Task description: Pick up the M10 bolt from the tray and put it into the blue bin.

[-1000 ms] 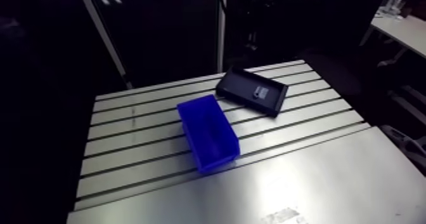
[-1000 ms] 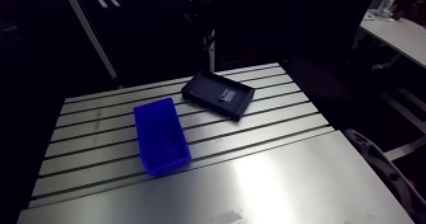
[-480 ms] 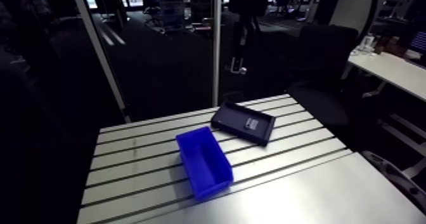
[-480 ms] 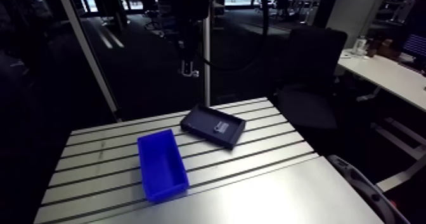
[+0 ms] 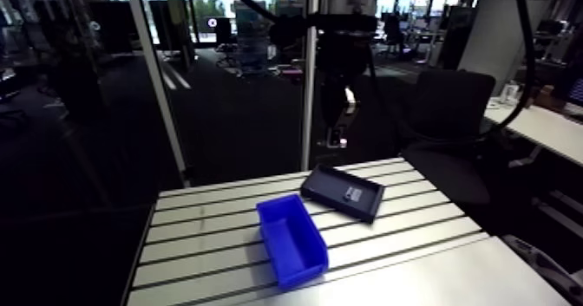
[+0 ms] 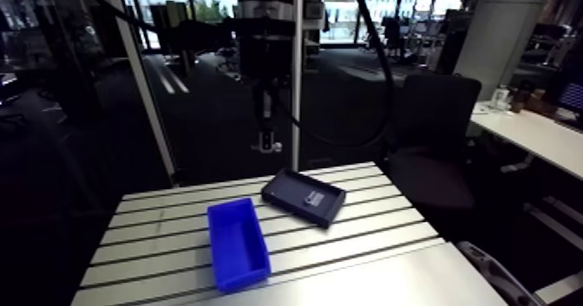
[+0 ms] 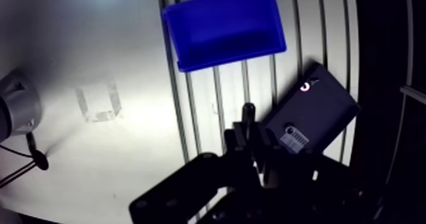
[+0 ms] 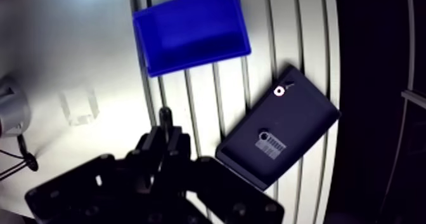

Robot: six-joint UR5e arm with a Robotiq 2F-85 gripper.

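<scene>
bolt, then: we cannot pick it out for sure. what we do see is a small bright ring [image 8: 277, 91] lying inside the dark tray [image 8: 304, 115], close to one of its corners, and we cannot tell whether that is the bolt's head. a pale label [image 8: 269, 142] with printed bars sits on the tray's floor nearer the middle, apart from the ring. the tray lies flat on the slotted part of the bench [image 5: 199, 231], turned askew to the slots. the blue bin [image 8: 190, 30] stands on the same slotted part, open side up, near the tray but not touching it, with a strip of bare bench between them. in the arm view the bin is the nearer of the two and the tray lies behind it. one end of the bin reaches about to where the slots give way to the bench's smooth plate. the jaws hang well above the bench, under the wrist [image 5: 343, 58] that comes straight down from overhead. in the wrist view they show as one narrow dark tip, so we read them as closed together with nothing held. that tip appears over the slots just beside the tray, on the side toward the bin.
</scene>
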